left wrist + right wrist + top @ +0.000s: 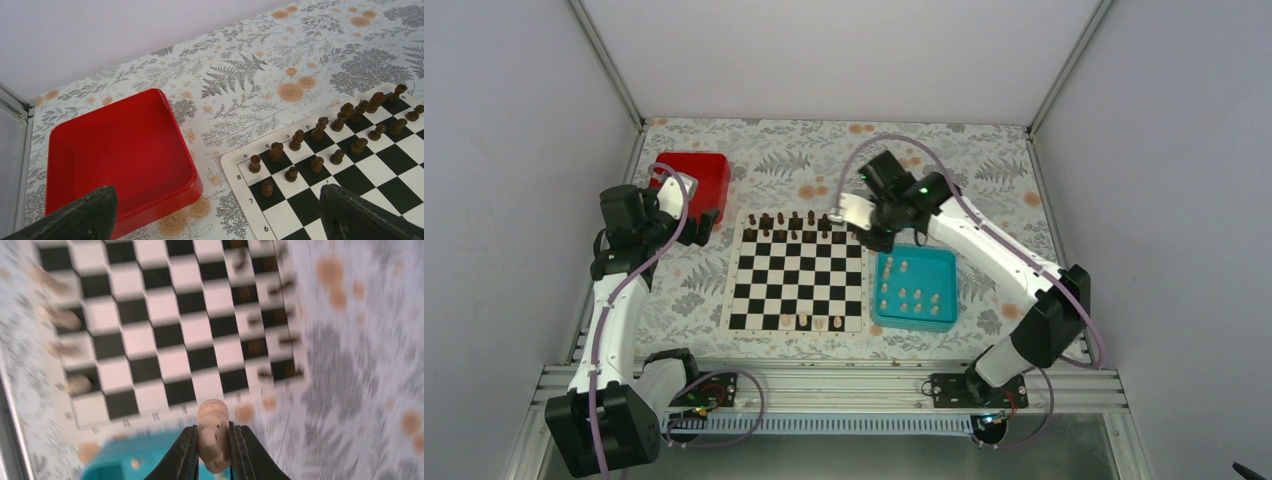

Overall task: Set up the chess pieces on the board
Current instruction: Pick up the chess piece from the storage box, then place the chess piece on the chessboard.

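The chessboard lies mid-table with dark pieces along its far two rows and four light pieces on its near row. My right gripper is shut on a light wooden piece, held in the air above the teal tray's far-left corner, beside the board's right edge. The right wrist view is blurred by motion. My left gripper hangs open with nothing in it, between the red tray and the board's far-left corner.
The teal tray holds several light pieces. The red tray at the far left holds nothing. White enclosure walls close in the table on three sides. The arm bases sit on the rail at the near edge.
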Robot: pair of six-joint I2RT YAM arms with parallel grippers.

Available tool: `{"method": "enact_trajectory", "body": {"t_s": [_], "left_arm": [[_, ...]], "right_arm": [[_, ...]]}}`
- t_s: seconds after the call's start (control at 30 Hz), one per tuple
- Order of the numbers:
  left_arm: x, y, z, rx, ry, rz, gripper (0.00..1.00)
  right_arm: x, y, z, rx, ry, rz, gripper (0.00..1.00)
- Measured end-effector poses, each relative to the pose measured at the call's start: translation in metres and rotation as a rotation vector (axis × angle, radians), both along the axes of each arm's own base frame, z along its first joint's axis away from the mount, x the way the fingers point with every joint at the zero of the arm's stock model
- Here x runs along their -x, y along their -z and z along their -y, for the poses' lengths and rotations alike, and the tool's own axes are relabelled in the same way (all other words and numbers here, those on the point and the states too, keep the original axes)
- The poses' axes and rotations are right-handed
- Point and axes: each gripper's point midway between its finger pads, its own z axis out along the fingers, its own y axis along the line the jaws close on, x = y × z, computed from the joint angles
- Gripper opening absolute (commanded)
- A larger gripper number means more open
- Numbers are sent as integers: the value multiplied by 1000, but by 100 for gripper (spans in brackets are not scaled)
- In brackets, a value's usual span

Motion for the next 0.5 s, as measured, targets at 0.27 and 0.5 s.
{"method": "enact_trajectory", "body": {"t_s": [0.27, 0.5], "left_arm": [[0, -2, -2, -5, -9, 8, 100], [0, -3, -4, -13, -21, 12, 100]], "right_arm": [[46, -32, -132, -60, -300, -10, 8], [78, 63, -175, 101, -407, -163, 8]]}}
